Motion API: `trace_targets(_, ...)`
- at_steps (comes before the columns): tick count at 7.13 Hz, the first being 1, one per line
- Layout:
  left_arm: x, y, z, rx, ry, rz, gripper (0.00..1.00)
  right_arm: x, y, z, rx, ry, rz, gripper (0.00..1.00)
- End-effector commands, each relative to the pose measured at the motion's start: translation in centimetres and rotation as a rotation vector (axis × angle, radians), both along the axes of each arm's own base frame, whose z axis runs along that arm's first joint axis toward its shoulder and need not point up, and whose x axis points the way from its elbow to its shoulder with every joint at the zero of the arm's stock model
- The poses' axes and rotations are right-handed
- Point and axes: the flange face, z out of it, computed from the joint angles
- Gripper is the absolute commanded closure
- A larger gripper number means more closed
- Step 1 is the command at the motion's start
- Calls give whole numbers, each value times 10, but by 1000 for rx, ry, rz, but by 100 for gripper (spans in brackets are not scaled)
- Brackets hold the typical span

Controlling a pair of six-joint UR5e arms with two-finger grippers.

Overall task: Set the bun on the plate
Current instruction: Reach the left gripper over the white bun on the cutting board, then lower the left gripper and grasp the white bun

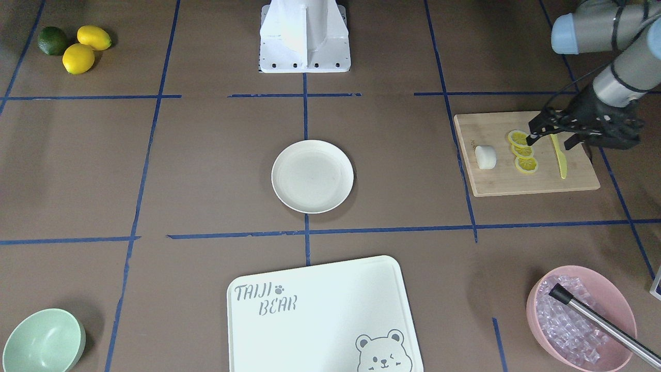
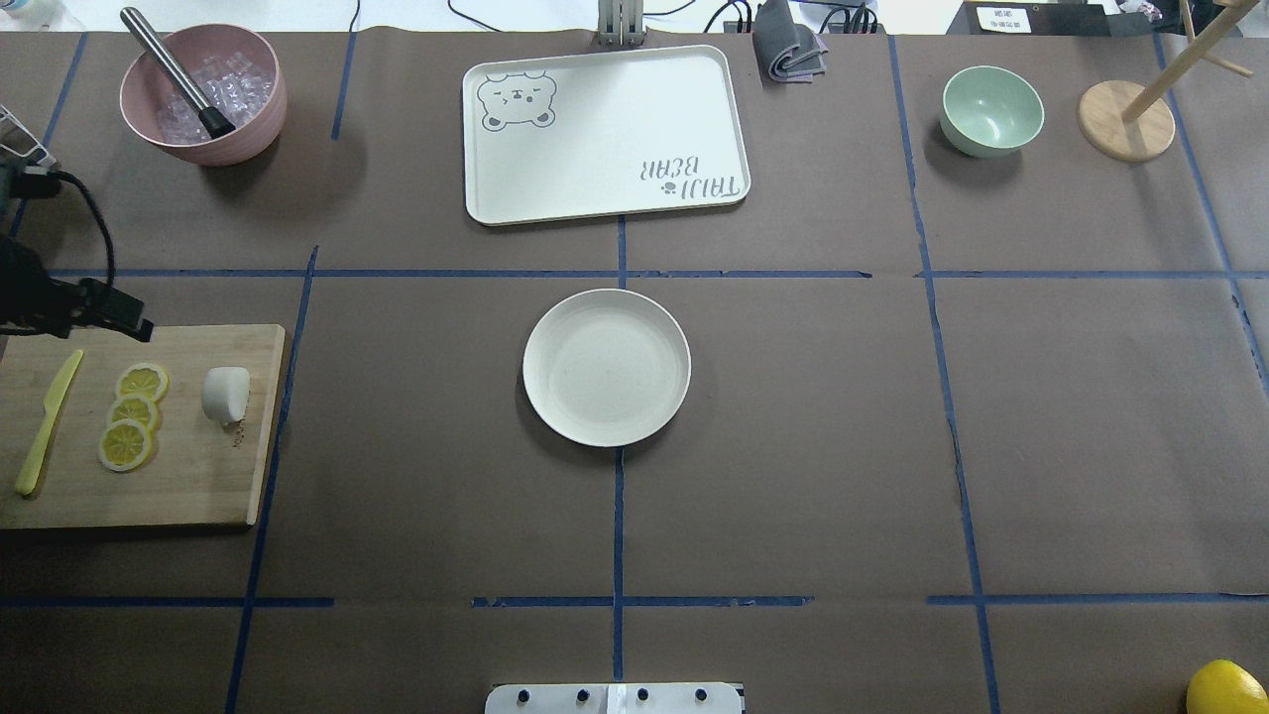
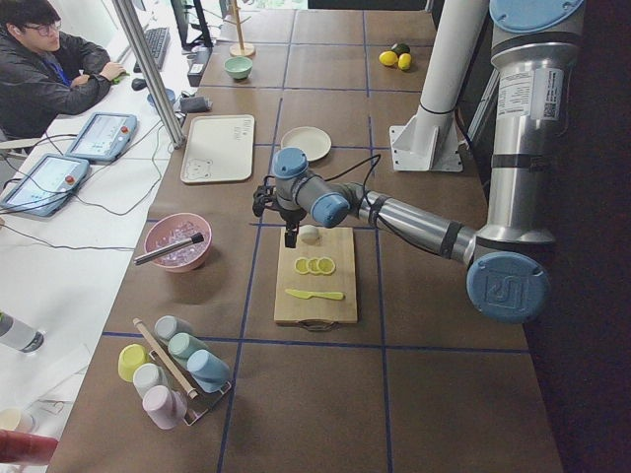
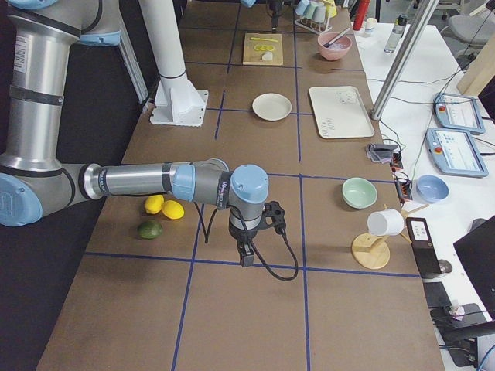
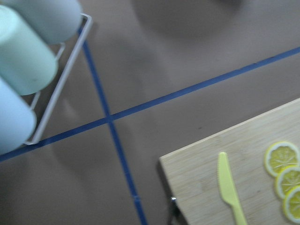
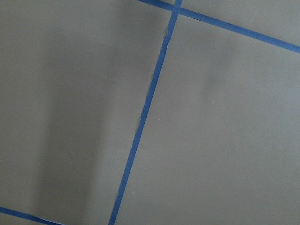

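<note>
Both arms: bare silver-grey tubes, pale blue caps at the joints

Left arm (image 3: 414,222): round blue end cap (image 3: 507,288) with an embossed logo; white printed label (image 3: 521,94) on the thick segment, text too small to read. Thick black cable (image 2: 99,223) runs to the matt black left tool (image 1: 550,142)

Right arm (image 4: 131,182): same build; black right tool (image 4: 246,253), black wrist lead (image 4: 272,263) hanging in a loop

Mount: white pedestal (image 1: 304,36), dark screws (image 1: 295,65) in a row along its foot plate

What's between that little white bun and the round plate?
Between bun and plate: a strip of cutting board, one blue tape line, bare table; overhead view shows it.
</note>
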Motion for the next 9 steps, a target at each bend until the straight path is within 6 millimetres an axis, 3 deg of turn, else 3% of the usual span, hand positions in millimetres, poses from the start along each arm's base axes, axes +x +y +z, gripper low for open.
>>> trace_targets(1, 71, 23, 4, -26, -37, -38, 0, 0, 0, 2, 1, 0, 0, 0)
trace_targets(2, 95, 20, 13, -18, -69, -54, 0, 0, 0, 3, 0, -1, -1, 0)
trace_targets(5, 120, 20, 21, -29, -87, -24, 0, 0, 0, 5, -2, 0, -1, 0)
trace_targets(6, 126, 22, 16, -24, -79, -13, 36, 0, 0, 5, 2, 0, -1, 0)
trace_targets(7, 126, 22, 16, -22, -79, -4, 64, 0, 0, 5, 2, 0, -1, 0)
trace_targets(9, 124, 24, 8, -13, -69, -4, 70, 0, 0, 5, 1, -1, 0, 0)
